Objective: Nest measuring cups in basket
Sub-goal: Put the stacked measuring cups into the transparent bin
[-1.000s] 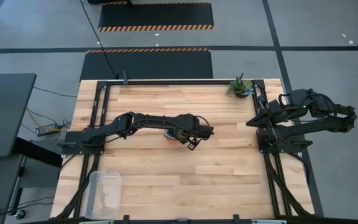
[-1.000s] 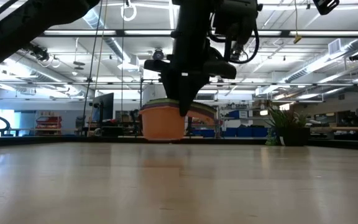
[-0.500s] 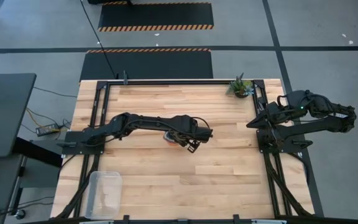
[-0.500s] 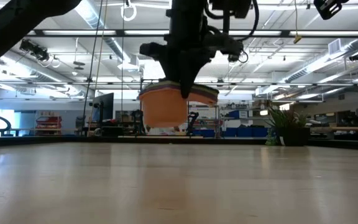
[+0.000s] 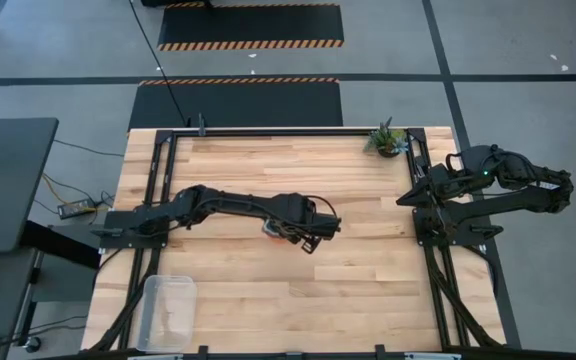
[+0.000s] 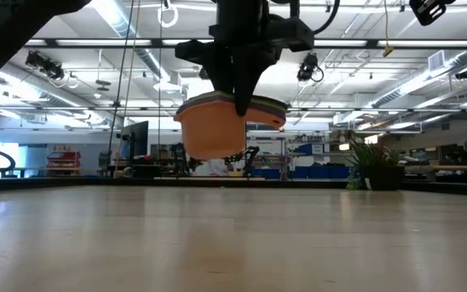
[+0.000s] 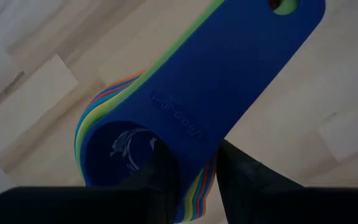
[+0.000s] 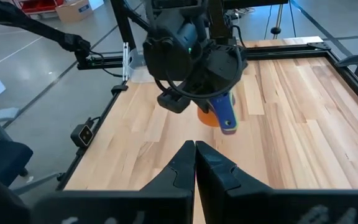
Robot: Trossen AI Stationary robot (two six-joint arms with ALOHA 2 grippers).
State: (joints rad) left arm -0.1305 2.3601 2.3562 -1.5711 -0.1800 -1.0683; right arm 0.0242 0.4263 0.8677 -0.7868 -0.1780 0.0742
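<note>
The measuring cups [image 6: 209, 134] are nested into one stack, orange outermost and dark blue [image 7: 185, 99] innermost. Their flat handles [image 8: 227, 118] fan out to one side. The stack hangs over the middle of the table [image 5: 273, 228] under my left gripper [image 5: 296, 236], which points straight down and is shut on it. My right gripper [image 8: 195, 146] is shut and held high off the table's right edge [image 5: 405, 198], holding nothing. The clear basket [image 5: 168, 310] sits on the table's near left corner. My left gripper pinches the nested stack between its two fingers where the handles join the bowls [image 7: 197, 155]. The fingers [image 7: 241, 171] come from above and lie across the handles. One sits by the dark blue bowl's edge, the other outside the stacked rims. The stack hangs clear of the table, slightly tilted.
A small potted plant [image 5: 386, 140] stands at the table's far right corner. A black frame rail [image 5: 288, 130] runs around the table's far and side edges. Bare wood lies between the stack and the basket.
My left gripper has risen and drifted a little toward the table's near edge, still shut on the stack. The nested cups have gone up with it, from just above the table to well clear of it, and now hang a little more tilted.
</note>
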